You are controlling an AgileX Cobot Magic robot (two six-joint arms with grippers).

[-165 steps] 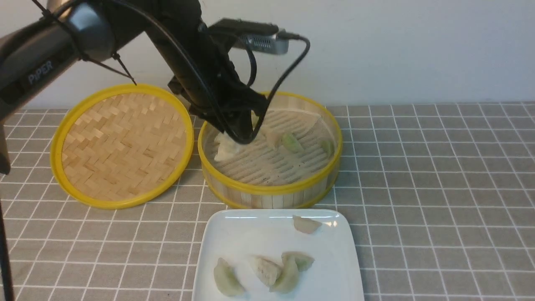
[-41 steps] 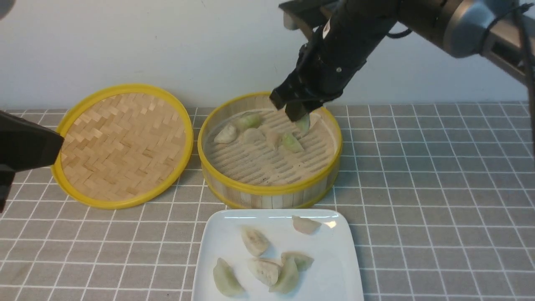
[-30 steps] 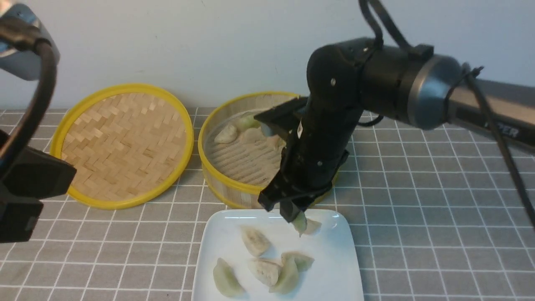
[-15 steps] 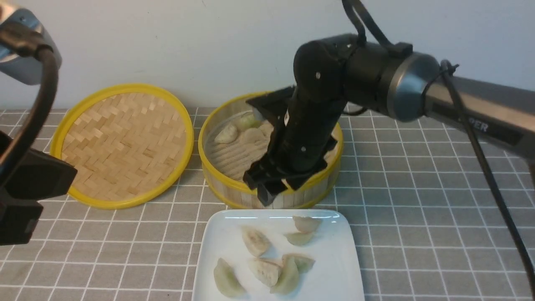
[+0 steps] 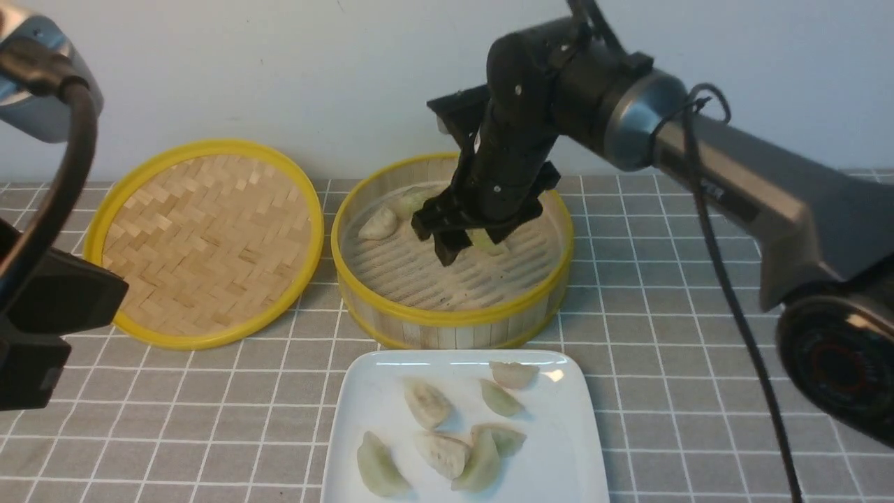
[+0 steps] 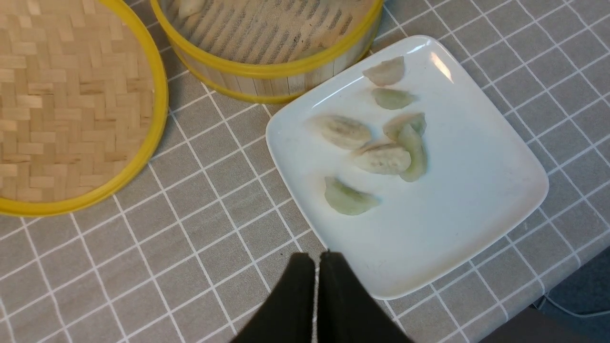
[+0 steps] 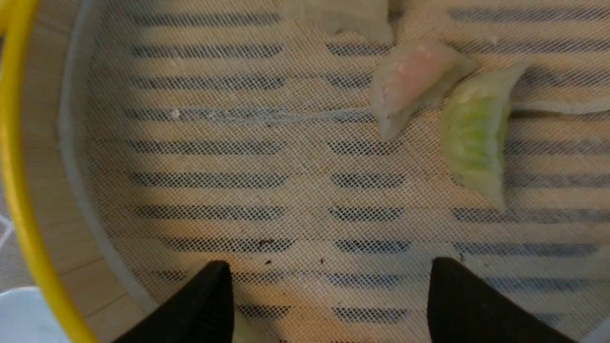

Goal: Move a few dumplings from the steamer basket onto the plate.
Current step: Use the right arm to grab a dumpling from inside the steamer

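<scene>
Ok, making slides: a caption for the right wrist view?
Open right hand above the steamer basket floor, near a pinkish-white dumpling and a green dumpling.

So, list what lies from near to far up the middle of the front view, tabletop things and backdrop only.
Glossy white rounded-square plate → round yellow-rimmed bamboo steamer basket → pale blank wall.

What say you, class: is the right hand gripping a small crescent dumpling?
No, the right hand is open above the round bamboo steamer basket, nothing between its black fingers.
</scene>
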